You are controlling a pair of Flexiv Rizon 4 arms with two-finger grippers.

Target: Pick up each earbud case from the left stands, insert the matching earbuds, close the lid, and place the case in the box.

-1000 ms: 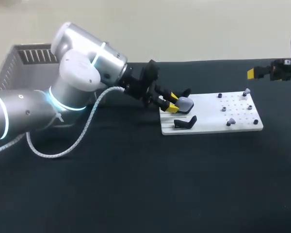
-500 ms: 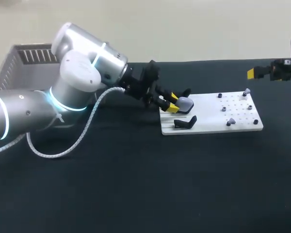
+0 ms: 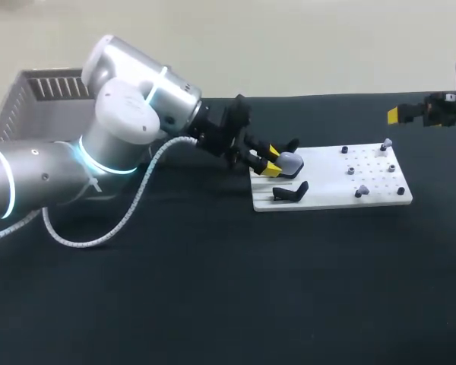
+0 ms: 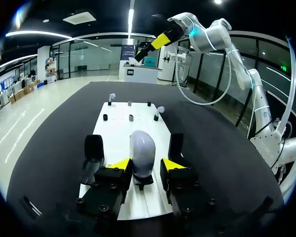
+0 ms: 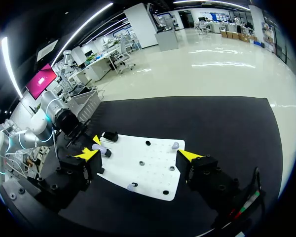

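Observation:
A grey earbud case point(image 3: 289, 161) point(image 4: 142, 149) stands upright on a black stand at the left end of the white board point(image 3: 330, 185) point(image 4: 119, 127). My left gripper point(image 3: 269, 161) point(image 4: 147, 166) is shut on it, one yellow tip against each side. Two light earbuds point(image 3: 386, 143) point(image 3: 362, 191) point(image 4: 111, 97) point(image 4: 159, 110) sit on pegs at the board's far end. My right gripper point(image 3: 399, 115) point(image 5: 138, 154) hangs open high over the back right of the table, nothing between its fingers, and looks down on the board point(image 5: 143, 168) and the case point(image 5: 102, 149).
Empty black stands point(image 3: 291, 192) point(image 4: 93, 150) point(image 4: 176, 145) flank the held case. Small dark pegs point(image 3: 351, 170) dot the board's right half. A grey slatted box point(image 3: 30, 99) sits at the back left behind my left arm. Black cloth point(image 3: 235, 289) covers the table.
The left gripper's fingers have drawn in slightly around the case. Neither arm has visibly shifted.

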